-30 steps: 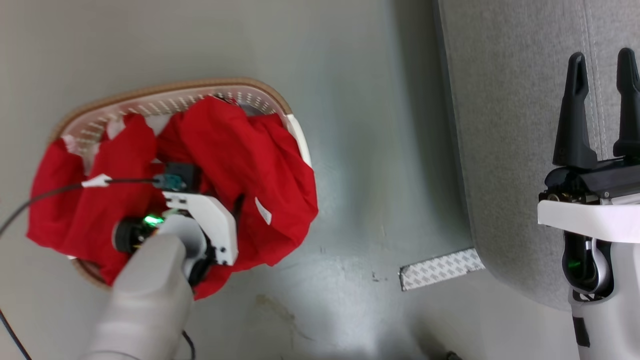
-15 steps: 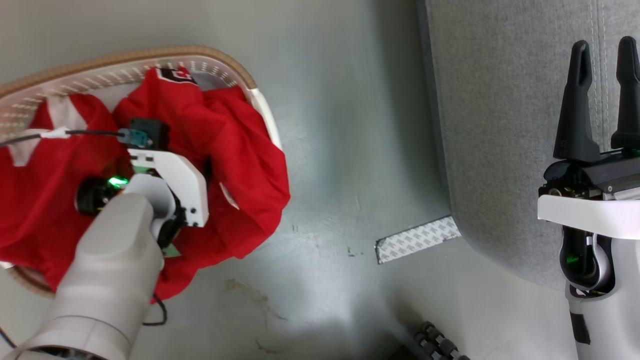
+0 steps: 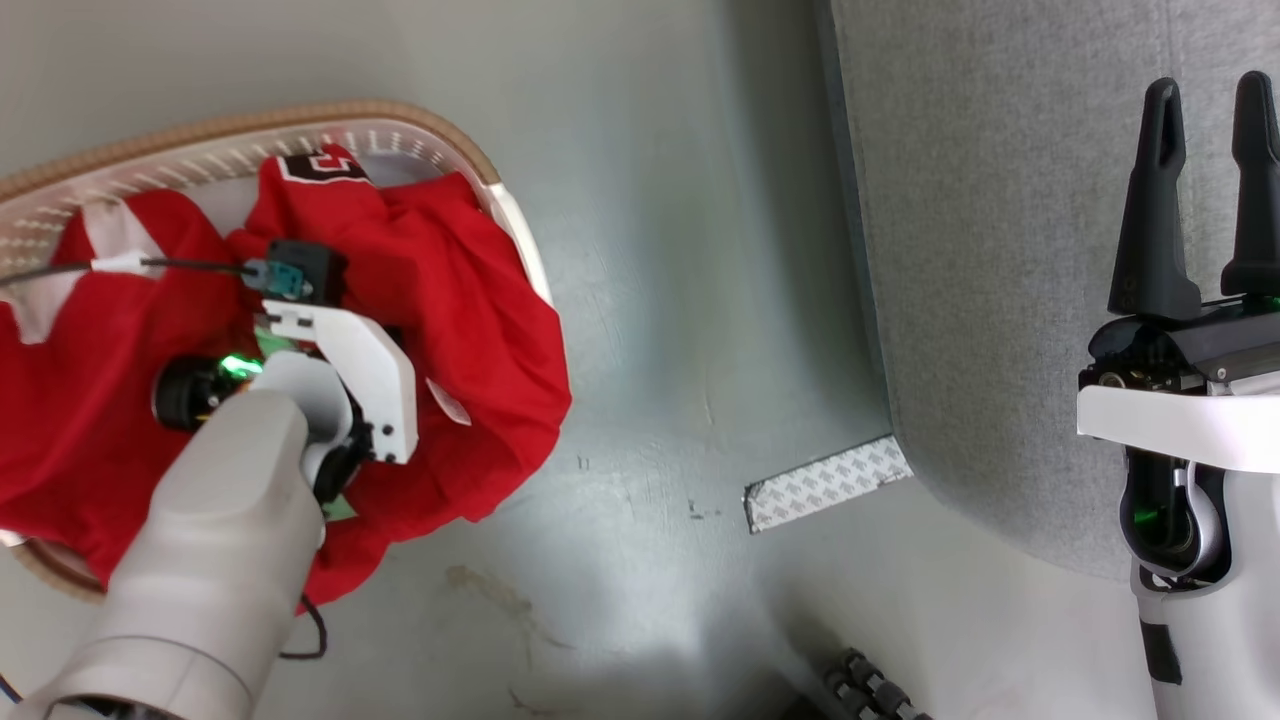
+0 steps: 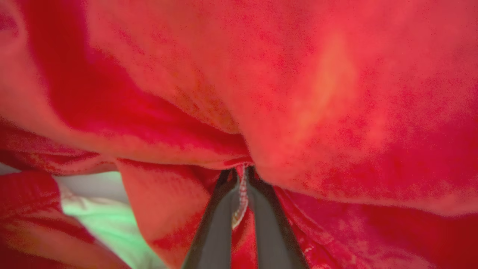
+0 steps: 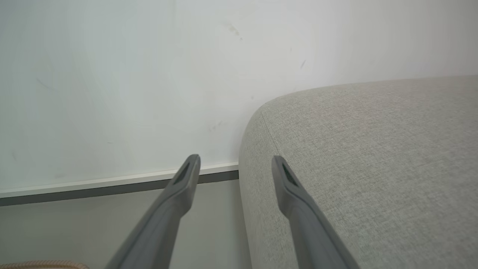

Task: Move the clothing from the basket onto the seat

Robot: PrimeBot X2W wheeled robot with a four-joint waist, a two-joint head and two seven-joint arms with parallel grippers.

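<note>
Red clothing (image 3: 490,330) heaped in basket (image 3: 200,160) | L tool (image 4: 242,175) clenched on clothing seam | R tool (image 3: 1207,90) released

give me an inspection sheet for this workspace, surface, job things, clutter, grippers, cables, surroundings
surface: grey floor, scuffed and stained
job's things: red clothing heaped in the basket, spilling over its rim; grey seat to the right
clutter: patterned pale strip by the seat's corner; dark ribbed thing at the bottom edge, unidentifiable
grippers: left gripper shut on a hem of the clothing; right gripper open, holding nothing, near the seat's edge
cables: thin black cable with a white tag crosses the clothing to the left wrist
surroundings: white wall with a baseboard behind the seat
</note>
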